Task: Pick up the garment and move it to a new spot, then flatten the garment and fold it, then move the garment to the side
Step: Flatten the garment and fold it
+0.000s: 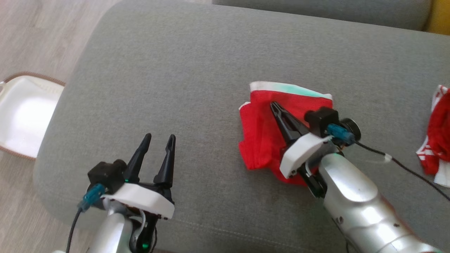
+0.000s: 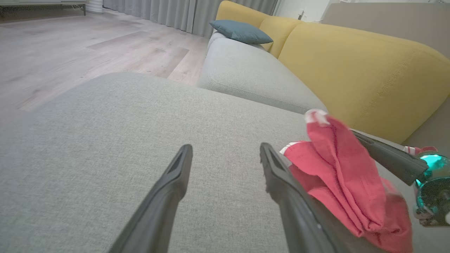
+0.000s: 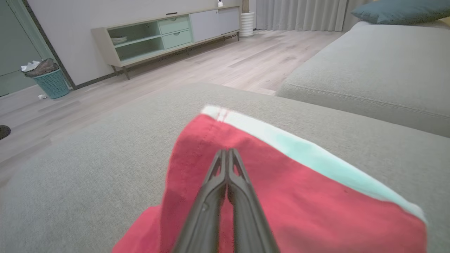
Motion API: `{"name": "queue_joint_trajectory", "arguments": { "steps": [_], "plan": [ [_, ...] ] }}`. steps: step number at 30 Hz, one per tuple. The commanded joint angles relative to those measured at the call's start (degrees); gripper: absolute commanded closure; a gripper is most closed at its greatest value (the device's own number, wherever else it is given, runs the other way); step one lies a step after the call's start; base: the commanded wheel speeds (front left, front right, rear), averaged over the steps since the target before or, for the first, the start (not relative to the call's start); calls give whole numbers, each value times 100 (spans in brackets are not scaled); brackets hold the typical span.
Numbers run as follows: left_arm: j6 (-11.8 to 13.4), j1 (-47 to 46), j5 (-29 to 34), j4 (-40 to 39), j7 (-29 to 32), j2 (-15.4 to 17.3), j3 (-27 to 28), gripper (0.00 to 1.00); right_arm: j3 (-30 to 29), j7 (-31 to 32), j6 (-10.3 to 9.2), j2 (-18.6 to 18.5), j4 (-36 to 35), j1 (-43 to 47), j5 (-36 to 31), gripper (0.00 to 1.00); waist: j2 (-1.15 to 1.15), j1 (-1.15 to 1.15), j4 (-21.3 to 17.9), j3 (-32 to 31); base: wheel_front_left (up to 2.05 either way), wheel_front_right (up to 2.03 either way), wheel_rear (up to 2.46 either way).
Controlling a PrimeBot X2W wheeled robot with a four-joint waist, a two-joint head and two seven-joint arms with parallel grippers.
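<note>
A broad grey sofa cushion point(image 1: 197, 70) takes up most of the head view, with pale wood floor point(image 1: 35, 35) beyond its left edge and a white, brown-rimmed container point(image 1: 21, 116) standing on that floor. The garment point(image 1: 260, 140) lies right of the cushion's middle: a red piece loosely folded into a rough square, with a white and mint band along its far edge and rumpled layers on its left and near sides. The right claw point(image 1: 273, 104) is clenched, its two dark fingers pressed together and lying over the top of the red cloth, tips pointing toward the band; whether any fabric is pinched between them cannot be told. In the right wrist view the closed claw point(image 3: 227, 151) sits over the garment point(image 3: 316, 196), with a low sideboard point(image 3: 168, 35) and a teal bin point(image 3: 51, 82) against the far wall. The left claw point(image 1: 160, 137) is released, fingers spread wide, hovering over bare cushion well to the left of the garment and holding nothing. From the left wrist view the spread claw point(image 2: 225, 147) points across the grey fabric, the garment point(image 2: 337, 175) bunched up just beside its right finger, and a yellow backrest point(image 2: 351, 70) and a blue pillow point(image 2: 240, 31) lie behind. Another red and white cloth point(image 1: 437, 140) rests at the cushion's right edge, apart from the garment.
</note>
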Motion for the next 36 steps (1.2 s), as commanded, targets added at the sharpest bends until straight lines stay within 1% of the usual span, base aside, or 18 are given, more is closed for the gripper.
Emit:
{"name": "queue_joint_trajectory", "arguments": {
  "steps": [1, 6, 9, 16, 22, 25, 30, 33, 36],
  "plan": [
    [-34, -283, -41, -150, -45, 29, 163, 0, 157, -7, -4, 58, -89, -229, 37, 100, 0, 0, 71, 35, 0, 0, 0],
    [-34, -293, -135, -146, -45, 29, 142, 0, 440, 347, -4, 58, 266, -417, 99, 100, 0, 0, 194, 91, 0, 0, 0],
    [-34, -284, -144, -142, -45, 29, 132, 0, 580, 474, -4, 58, 291, -405, 248, 100, 0, 0, 216, 99, 0, 0, 0],
    [-29, -276, -126, -113, -45, 29, 221, 0, 1032, 616, -4, 58, 117, -251, 732, 100, 0, 0, 118, 33, 0, 0, 0],
    [-30, -303, -134, -116, -45, 29, 215, 0, 1484, 684, -4, 58, -180, -18, 1317, 100, 0, 0, 21, -41, 0, 0, 0],
    [-28, -301, -121, -100, -45, 29, 230, 0, 1622, 653, -4, 58, -225, -9, 1561, 100, 0, 0, -32, -87, 0, 0, 0],
    [-25, -244, -61, -91, -45, 29, 342, 0, 1536, 352, -4, 58, -88, -181, 1708, 100, 0, 0, -198, -260, 0, 0, 0],
    [-25, -183, -17, -109, -45, 29, 411, 0, 1330, 171, -4, 58, 40, -306, 1736, 100, 0, 0, -343, -423, 0, 0, 0],
    [-21, -124, 5, -152, -45, 29, 497, 0, 1037, 43, -4, 58, 246, -424, 1612, 100, 0, 0, -520, -598, 0, 0, 0]
  ]
}}
